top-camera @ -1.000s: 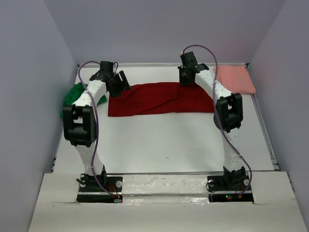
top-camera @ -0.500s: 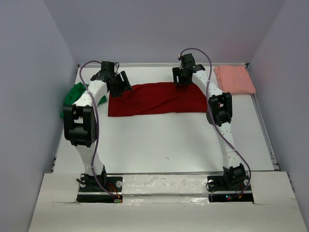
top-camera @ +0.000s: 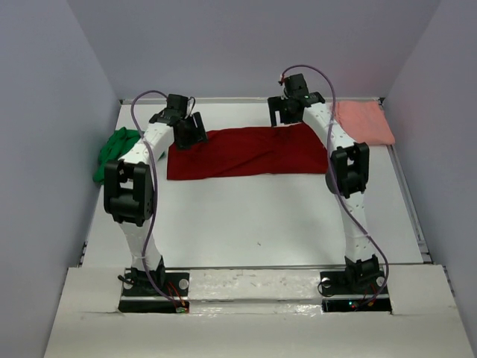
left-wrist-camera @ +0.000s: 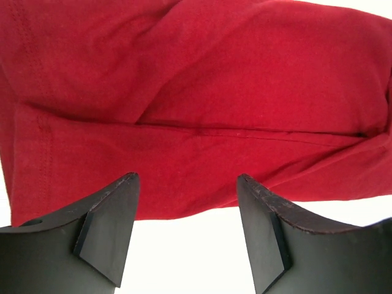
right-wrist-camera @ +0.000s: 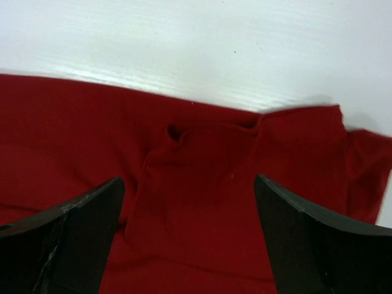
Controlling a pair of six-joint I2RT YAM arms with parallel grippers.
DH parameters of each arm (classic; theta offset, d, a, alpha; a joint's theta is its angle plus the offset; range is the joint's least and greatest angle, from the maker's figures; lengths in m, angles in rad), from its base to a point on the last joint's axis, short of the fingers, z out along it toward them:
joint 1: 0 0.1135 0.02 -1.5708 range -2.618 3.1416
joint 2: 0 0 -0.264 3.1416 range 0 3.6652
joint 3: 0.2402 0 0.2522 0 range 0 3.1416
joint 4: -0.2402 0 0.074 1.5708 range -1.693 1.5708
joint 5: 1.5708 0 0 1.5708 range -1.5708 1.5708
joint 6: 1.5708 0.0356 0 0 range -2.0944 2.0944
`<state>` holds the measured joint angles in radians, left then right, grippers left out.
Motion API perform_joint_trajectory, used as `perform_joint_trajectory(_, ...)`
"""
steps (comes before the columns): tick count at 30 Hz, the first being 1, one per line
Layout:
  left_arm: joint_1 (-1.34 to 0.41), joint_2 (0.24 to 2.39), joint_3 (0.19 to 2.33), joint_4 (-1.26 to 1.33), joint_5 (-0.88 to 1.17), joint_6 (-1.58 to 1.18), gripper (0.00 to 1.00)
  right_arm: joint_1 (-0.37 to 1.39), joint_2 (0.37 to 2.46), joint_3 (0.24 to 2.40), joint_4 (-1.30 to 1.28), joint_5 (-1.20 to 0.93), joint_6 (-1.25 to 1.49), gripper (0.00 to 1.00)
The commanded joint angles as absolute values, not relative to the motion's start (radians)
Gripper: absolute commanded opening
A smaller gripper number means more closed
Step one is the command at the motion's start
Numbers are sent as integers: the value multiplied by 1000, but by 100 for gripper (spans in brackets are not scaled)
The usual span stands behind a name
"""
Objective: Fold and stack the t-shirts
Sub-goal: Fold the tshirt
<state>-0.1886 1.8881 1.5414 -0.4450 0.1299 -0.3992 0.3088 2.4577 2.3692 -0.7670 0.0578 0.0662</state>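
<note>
The dark red t-shirt [top-camera: 246,153] lies folded into a wide strip across the far half of the table [top-camera: 246,216]. My left gripper [top-camera: 192,133] hovers open over the strip's left end; in the left wrist view its fingers [left-wrist-camera: 110,226] straddle the red hem [left-wrist-camera: 196,165] with bare table between them. My right gripper [top-camera: 287,112] is open above the far right corner, and the red cloth [right-wrist-camera: 196,226] lies loose and rumpled between its fingers [right-wrist-camera: 306,239]. The green t-shirt [top-camera: 113,153] is bunched at the left edge. The salmon pink t-shirt [top-camera: 363,121] lies folded at the far right corner.
Grey walls close in the table on the left, back and right. A raised white ledge [top-camera: 253,280] with both arm bases runs along the near edge.
My right gripper has gone from shut to wide open, letting the red shirt's far right corner drop onto the table. The left gripper has shifted slightly right, staying open.
</note>
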Motion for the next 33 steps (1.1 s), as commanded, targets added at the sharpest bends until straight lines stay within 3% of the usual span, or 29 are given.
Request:
perform_joint_trajectory(1,-187,1870,1609,-491,92,-351,71,310,2249,2281,-768,106,98,92)
perform_joint_trajectory(3,-186,1868,1617,-497,97,-341,65,310,2205,2190,-762,123,112,89)
perform_joint_trajectory(5,-187,1874,1621,-511,97,-331,47,310,2143,2123,-759,133,126,77)
perform_joint_trajectory(6,-186,1882,1626,-517,92,-330,9,310,2125,2055,-758,140,136,24)
perform_joint_trajectory(7,-187,1894,1635,-532,74,-330,0,310,2090,2024,-756,132,161,0)
perform_joint_trajectory(13,-187,2022,1732,-584,87,-327,0,310,2008,1792,-703,141,219,0)
perform_joint_trajectory(33,-152,2330,2138,-712,169,-291,0,310,2109,1759,-784,213,305,0)
